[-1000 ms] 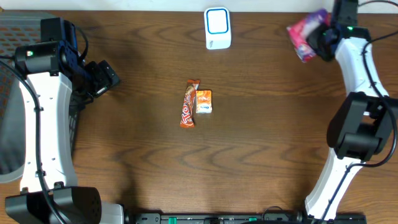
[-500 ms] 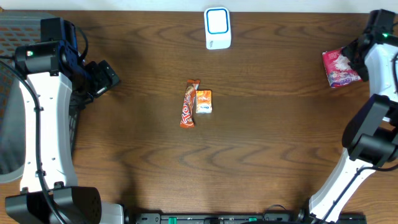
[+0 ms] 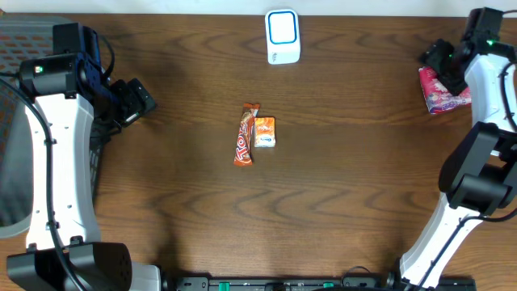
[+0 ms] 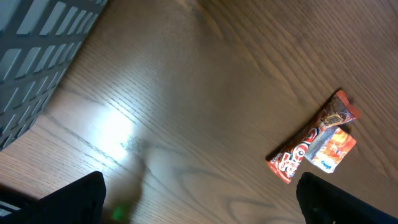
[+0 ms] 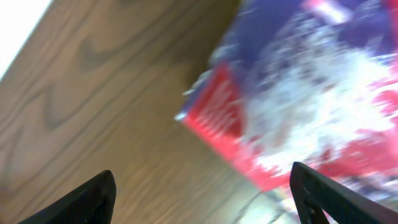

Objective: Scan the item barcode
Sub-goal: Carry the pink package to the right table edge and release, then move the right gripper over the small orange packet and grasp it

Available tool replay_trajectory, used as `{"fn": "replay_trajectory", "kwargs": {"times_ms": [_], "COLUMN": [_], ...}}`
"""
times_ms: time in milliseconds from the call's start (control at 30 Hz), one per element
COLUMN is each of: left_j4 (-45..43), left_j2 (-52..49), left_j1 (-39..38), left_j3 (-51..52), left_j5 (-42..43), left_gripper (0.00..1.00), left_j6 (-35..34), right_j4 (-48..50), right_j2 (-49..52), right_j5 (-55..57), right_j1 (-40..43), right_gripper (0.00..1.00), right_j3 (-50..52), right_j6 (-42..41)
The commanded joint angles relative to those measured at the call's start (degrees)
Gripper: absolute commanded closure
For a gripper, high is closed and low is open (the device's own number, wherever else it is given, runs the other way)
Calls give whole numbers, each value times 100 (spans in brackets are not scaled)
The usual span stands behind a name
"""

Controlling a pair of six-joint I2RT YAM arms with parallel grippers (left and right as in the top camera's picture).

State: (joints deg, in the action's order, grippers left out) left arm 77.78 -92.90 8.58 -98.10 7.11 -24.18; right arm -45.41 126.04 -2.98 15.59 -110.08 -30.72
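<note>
A pink and purple packet [image 3: 443,90] lies flat on the table at the far right, and fills the upper right of the right wrist view [image 5: 311,93]. My right gripper [image 3: 438,63] hovers at its back left corner, open, with nothing between its fingers [image 5: 202,190]. The white scanner with a blue screen [image 3: 283,36] stands at the back centre. A red candy bar [image 3: 245,134] and a small orange packet [image 3: 265,132] lie side by side mid-table, also in the left wrist view, candy bar [image 4: 311,140] and orange packet [image 4: 333,148]. My left gripper [image 3: 139,101] is open and empty [image 4: 199,199] at the left. No barcode shows.
A grey mesh basket [image 3: 16,48] sits on the table's left end, its grid in the left wrist view's corner [image 4: 37,56]. The pink packet lies close to the table's right edge.
My right gripper carried the pink packet from the back right to the far right, opened and let it go. It now sits just behind the packet. The left arm has not moved.
</note>
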Motion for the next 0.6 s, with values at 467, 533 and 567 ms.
{"fn": "replay_trajectory", "kwargs": {"times_ms": [467,533,567], "left_j4": [20,20,20], "left_j2": [-35,-35,-35], "left_j1": [9,9,9], "left_j3": [28,28,28], "left_j5": [-74,-74,-74], "left_gripper": [2,2,2], "left_j6": [-7,-7,-7], "right_j4": [-1309,-1519,-1593], "right_j2": [-826,-826,-826], "right_j5": [-2389,-2391,-2389], "right_j1": [-1530,-1790,-1928], "right_gripper": [4,2,3], "right_j3": [-4,37,61], "right_j6": [1775,1869,1884]}}
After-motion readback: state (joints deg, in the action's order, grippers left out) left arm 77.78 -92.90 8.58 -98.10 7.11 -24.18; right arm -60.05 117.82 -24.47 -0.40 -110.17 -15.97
